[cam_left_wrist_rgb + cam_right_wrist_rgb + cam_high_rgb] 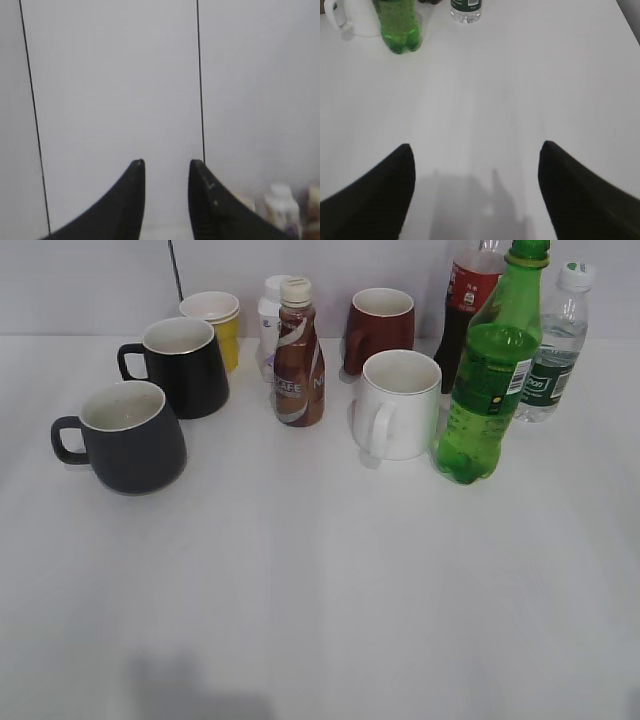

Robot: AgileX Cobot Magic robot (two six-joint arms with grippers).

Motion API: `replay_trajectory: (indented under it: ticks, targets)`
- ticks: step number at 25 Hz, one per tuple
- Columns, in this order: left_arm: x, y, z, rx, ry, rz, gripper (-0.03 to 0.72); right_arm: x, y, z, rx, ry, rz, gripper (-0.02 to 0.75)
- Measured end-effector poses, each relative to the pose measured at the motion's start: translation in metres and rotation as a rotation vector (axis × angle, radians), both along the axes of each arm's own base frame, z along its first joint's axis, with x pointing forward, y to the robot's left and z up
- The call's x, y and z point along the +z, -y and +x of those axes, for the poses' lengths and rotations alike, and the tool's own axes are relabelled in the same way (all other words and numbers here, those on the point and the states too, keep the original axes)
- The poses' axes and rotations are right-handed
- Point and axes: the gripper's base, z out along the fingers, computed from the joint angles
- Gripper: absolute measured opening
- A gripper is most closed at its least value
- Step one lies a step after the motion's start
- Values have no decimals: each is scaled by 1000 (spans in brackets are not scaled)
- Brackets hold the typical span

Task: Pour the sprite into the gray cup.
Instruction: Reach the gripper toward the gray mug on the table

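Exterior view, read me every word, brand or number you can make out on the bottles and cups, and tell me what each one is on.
"AFE": partial word on the brown coffee bottle.
Sprite bottle: label and barcode patch, print too small to read.
Cola bottle: red label, white marks unreadable.
Water bottle: green label, lettering blurred.
Mugs, including the gray cup: no text.

Upright sprite [490, 380] right; gray cup [128, 437] left.

Black, curved, tapering hand fingers [380, 195]
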Motion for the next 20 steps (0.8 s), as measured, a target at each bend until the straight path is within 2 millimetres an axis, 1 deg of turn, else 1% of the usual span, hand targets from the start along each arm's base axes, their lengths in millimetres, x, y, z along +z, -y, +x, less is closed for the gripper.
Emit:
replay_trajectory:
  ticks: [1,5,9,12,14,15,18,20]
  targets:
    - [4,1,7,0,31,-2,236,0,0,0,0,0,0,574]
    - [6,3,44,1,37,7,236,0,0,0,0,0,0,574]
    - [1,6,78,0,17,8,236,0,0,0,0,0,0,574]
    - [-12,8,104,-1,-62,13,236,0,0,0,0,0,0,574]
    - [-29,10,127,-2,-155,23,236,0,0,0,0,0,0,574]
    - [-42,11,142,-4,-209,35,236,0,0,0,0,0,0,574]
    - [-76,15,164,-19,-285,68,236,0,0,0,0,0,0,574]
    - [-104,16,172,-26,-348,75,241,0,0,0,0,0,0,574]
